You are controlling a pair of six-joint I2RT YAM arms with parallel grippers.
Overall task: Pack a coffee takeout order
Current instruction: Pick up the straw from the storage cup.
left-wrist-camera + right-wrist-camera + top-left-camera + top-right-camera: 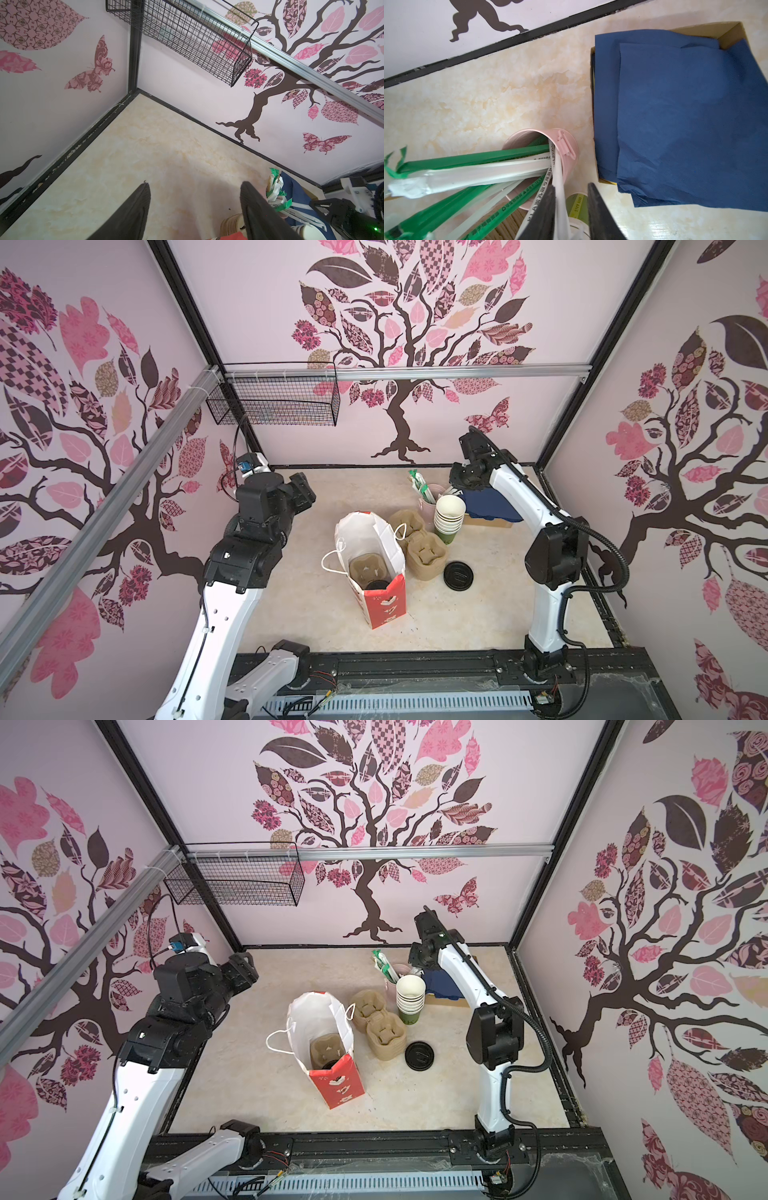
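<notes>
- Right claw (571, 185) sits nearest the lens in the right wrist view. Its two dark fingers stand partly apart and straddle a white wrapped straw (558, 172). One finger touches the wrapper and a gap shows at the other, so you should not count this as a firm pinch.
- The straw's long axis runs from the pink cup (542, 130) up between the fingers, along them rather than across. A pull along that line looks the cleanest way out, though other straws lean close beside it.
- The navy napkin (685, 114) lies flat in a cardboard box (729, 31) just beside the pink cup, on the robot's right of the claw, and nothing touches it.
- The paper bag (384, 605) stands upright and open at mid worktop, nearer the arm bases and to the robot's left of the right claw.
- The carrier (365, 568) is already inside the bag, with the cup (377, 585) showing only its black lid next to the red front.
- The left claw (195, 207) is spread, empty, raised over bare worktop (145, 145) and well apart from the napkin.
- Your right arm is clearly the nearer one for the napkin; any item then travels leftward and back to the bag mouth.
</notes>
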